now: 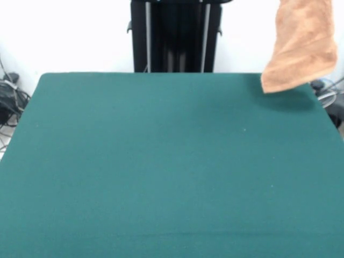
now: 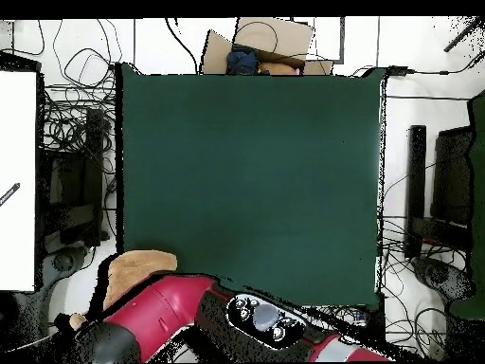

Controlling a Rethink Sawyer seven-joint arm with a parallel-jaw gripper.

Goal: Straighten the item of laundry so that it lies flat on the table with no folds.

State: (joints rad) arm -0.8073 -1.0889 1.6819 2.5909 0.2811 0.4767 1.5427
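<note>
- Towel hangs in the air at the upper right of the front view, running up out of the top edge; its lower edge sits over the far right corner of the surface, and whether it touches is unclear.
- Cloth is bunched and draped, not flat; the lower edge slants, with the lowest corner toward the left.
- A dark shadow falls on the green cloth just under and beside the towel.
- Overhead view: towel shows as a tan patch at the bottom left corner of the surface, partly past the edge, w/ the red arm right beside and below it.
- Fingers: clenched on the towel; the gripper is hidden in the front view, prob. above the towel's top.
- Rest of the green surface is bare.
- Cables and black stands lie on the floor on both sides in the overhead view; a cardboard box sits past the far edge.
</note>
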